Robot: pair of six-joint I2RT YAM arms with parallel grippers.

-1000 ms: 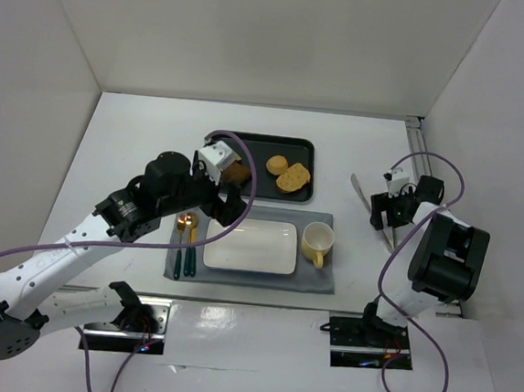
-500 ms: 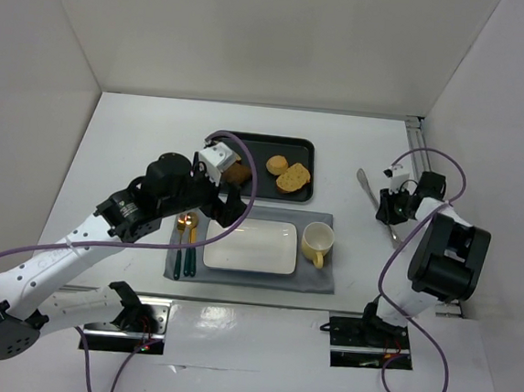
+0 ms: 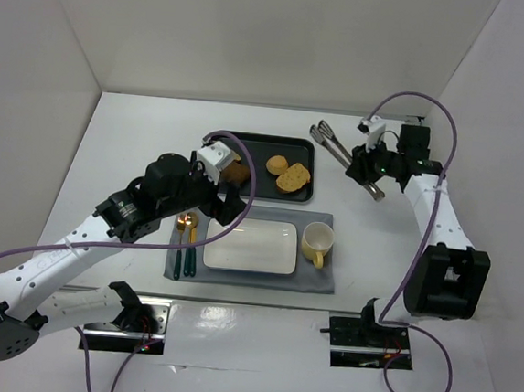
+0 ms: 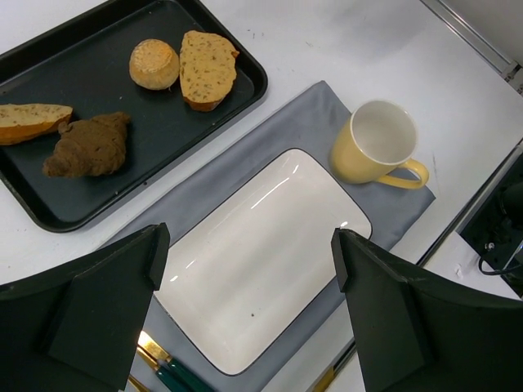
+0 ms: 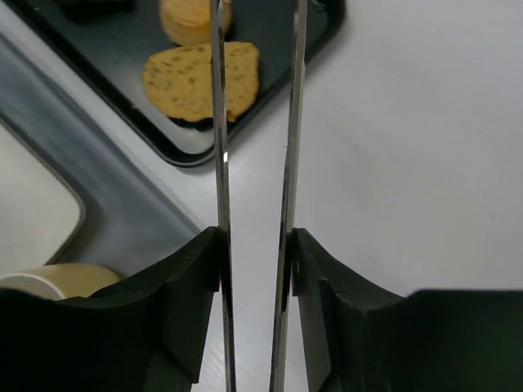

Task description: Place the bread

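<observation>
White tabletop, boxed by plain white walls; your stock as it stands.

- Flat, elongated golden-brown bread slice with a darker crust edge (image 3: 293, 178): lies flat at the right end of the black rectangular tray (image 3: 257, 145). No gripper touches it.
- Small round golden bun (image 3: 277, 164): on the same tray, just beside the bread on its left.
- Dark brown chunk (image 4: 86, 147) and pale crusty wedge (image 4: 33, 121): at the tray's left end, side by side, well apart from the bread.
- Grey cloth mat (image 3: 321, 279): just nearer to you than the tray. It carries a white rectangular plate (image 3: 250, 245), nothing on it, and a yellow mug (image 3: 316, 244) upright at the plate's right. Gold cutlery with dark green handles (image 3: 184, 244) lies at the plate's left.
- Your right gripper (image 5: 255, 237): right of the tray, clamped on the silver metal tongs (image 5: 218, 122). The two tong arms run parallel and slightly apart. Their tips point towards the tray's far right corner, near the bread but not on it.
- Your left gripper (image 4: 249, 245): hangs above the plate with its fingers spread wide, holding nothing.
</observation>
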